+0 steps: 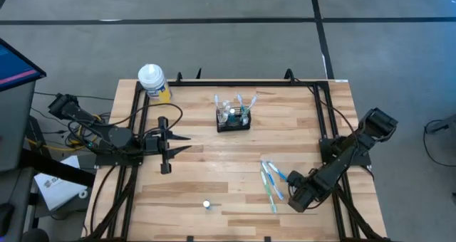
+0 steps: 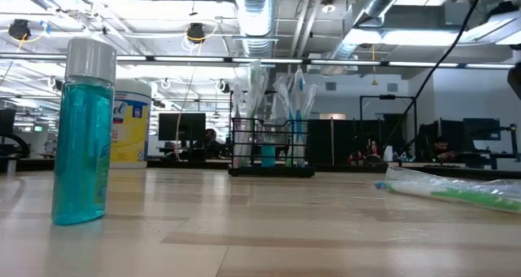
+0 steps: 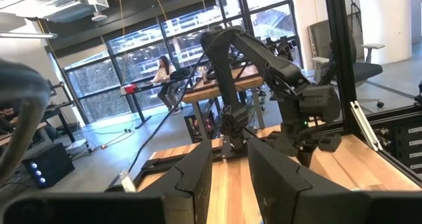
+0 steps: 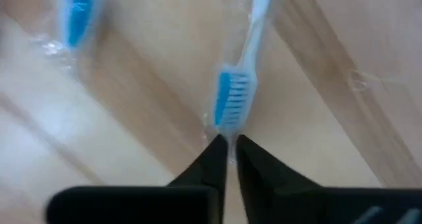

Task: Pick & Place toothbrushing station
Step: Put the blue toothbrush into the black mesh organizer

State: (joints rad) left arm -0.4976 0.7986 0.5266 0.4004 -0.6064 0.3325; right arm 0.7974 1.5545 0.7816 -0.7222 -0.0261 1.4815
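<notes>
The toothbrushing station (image 1: 234,118), a small black wire-mesh holder with several wrapped brushes standing in it, sits at the table's far middle; the low view shows it upright (image 2: 269,149). Several toothbrushes in clear wrappers (image 1: 271,181) lie flat on the wood at the near right. My right gripper (image 4: 228,148) points down over them at their right side (image 1: 292,198), shut on one blue-bristled toothbrush (image 4: 232,97). My left gripper (image 1: 179,143) hovers open at the table's left, holding nothing. My right gripper pinches the head end of the blue-bristled toothbrush (image 4: 229,136) between its two fingertips; whether it has the head itself or only the clear wrapper, I cannot tell. The fingers come from above, pointing down. The toothbrush lies flat on the table, stretching away from the fingers.
A white-capped yellow canister (image 1: 154,82) stands at the far left corner. A small teal bottle with a pale cap (image 1: 206,205) stands upright near the front edge, large in the low view (image 2: 82,130). Black frame rails (image 1: 322,107) border the table.
</notes>
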